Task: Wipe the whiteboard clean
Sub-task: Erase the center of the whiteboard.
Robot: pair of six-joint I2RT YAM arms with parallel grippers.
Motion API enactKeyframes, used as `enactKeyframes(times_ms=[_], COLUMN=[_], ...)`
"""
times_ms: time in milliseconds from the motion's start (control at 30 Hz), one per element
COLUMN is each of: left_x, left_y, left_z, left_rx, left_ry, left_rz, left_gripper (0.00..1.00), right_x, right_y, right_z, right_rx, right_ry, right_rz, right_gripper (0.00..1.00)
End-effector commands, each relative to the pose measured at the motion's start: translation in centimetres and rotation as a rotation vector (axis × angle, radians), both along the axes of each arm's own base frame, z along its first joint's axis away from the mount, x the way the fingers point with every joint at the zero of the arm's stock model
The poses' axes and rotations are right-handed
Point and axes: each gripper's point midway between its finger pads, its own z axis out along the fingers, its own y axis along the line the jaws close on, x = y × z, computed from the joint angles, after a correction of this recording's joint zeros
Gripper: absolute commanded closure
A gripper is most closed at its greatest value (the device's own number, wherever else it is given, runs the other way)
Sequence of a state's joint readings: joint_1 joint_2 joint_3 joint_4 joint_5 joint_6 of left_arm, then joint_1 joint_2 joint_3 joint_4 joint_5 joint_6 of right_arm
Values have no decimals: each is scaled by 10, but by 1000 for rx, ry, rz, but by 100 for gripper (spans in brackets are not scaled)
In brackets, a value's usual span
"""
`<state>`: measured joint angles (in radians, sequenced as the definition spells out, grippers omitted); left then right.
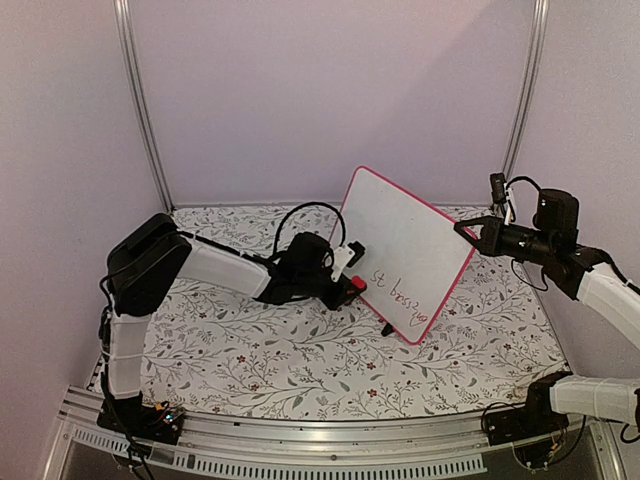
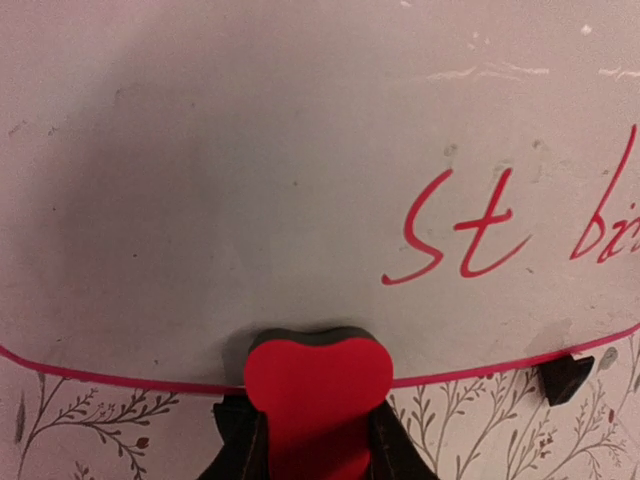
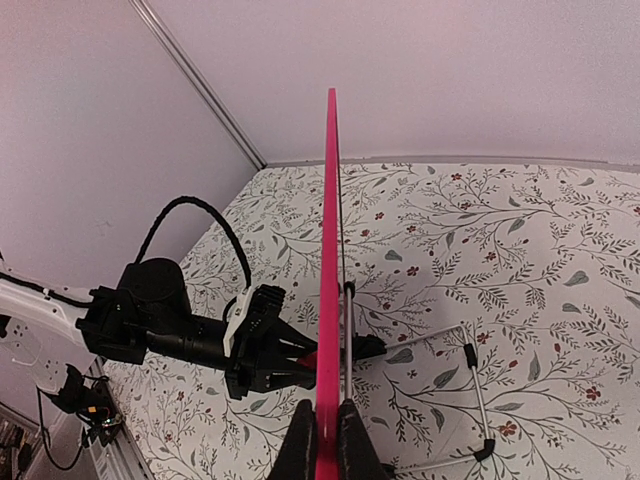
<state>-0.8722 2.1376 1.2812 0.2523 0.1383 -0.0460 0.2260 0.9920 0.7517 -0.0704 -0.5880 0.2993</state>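
Note:
The whiteboard [image 1: 400, 235] stands tilted on the patterned table, with a thin red-pink frame and red handwriting [image 1: 400, 295] near its lower edge. My left gripper [image 1: 347, 283] is shut on a small red eraser [image 1: 358, 285] whose end touches the board's lower left part. In the left wrist view the eraser [image 2: 318, 390] sits between the dark fingers [image 2: 240, 448], its dark pad against the whiteboard [image 2: 250, 170] left of the red handwriting [image 2: 460, 235]. My right gripper [image 1: 466, 229] is shut on the board's right edge. Its wrist view shows the whiteboard [image 3: 329, 250] edge-on between the fingertips [image 3: 302, 440].
A black foot [image 2: 565, 378] sticks out under the board's lower frame. Behind the board a wire stand [image 3: 475, 400] rests on the floral table cover [image 1: 250, 350]. Plain walls and metal posts [image 1: 140, 100] enclose the back and sides. The left arm [image 3: 150, 320] reaches in from the left.

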Motion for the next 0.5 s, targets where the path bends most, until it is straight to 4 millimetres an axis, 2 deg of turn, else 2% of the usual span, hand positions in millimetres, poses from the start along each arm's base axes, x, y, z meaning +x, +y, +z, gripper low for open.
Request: enactKeyframes(times_ms=[0,467], left_x=[-8,-6], left_y=[-33,-37], left_z=[54,69], left_rx=[-106,-124], left_ry=[-96,-116], left_rz=[-75,-81], left_gripper=[100,100], right_x=[-28,-28], right_y=[20,20], right_z=[-31,-32], right_rx=[-13,-14], right_ry=[107,106], right_rz=[158,160], right_gripper=[100,100])
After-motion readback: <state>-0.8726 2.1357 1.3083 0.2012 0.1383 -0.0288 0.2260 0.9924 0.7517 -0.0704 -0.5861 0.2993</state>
